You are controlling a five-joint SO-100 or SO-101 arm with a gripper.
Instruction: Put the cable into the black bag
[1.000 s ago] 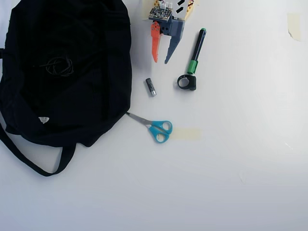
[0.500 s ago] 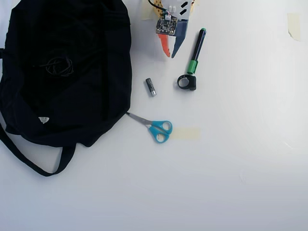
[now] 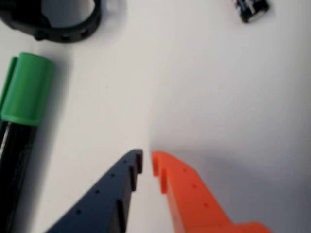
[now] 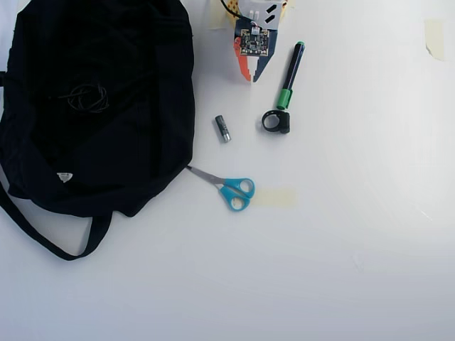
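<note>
Gripper (image 4: 250,77) at top centre of the overhead view, pulled in near the arm's base; fingers nearly together, only a thin slit between the tips, nothing held. Wrist view confirms: dark blue and orange tips (image 3: 146,162) almost meeting over bare table (image 3: 209,97).

Change over the last second: the jaws were spread wide and reaching lower into the frame; now they have narrowed and drawn back toward the top edge. Reads as a descent and close, not a release.

Cable (image 4: 87,97) lies as a small loose coil on the black bag (image 4: 135,142), upper left of the overhead view, well apart from the gripper. It has not shifted across the three overhead pictures. Whether it sits inside the bag's opening or just on top of the fabric — cannot tell, black on black.

Untouched on the table: green-capped marker (image 4: 290,74) just right of the gripper, black ring clip (image 4: 275,121) below it, small grey cylinder (image 4: 223,128), blue scissors (image 4: 231,189) at centre.

Judgement: task looks essentially finished; arm heading to rest.
</note>
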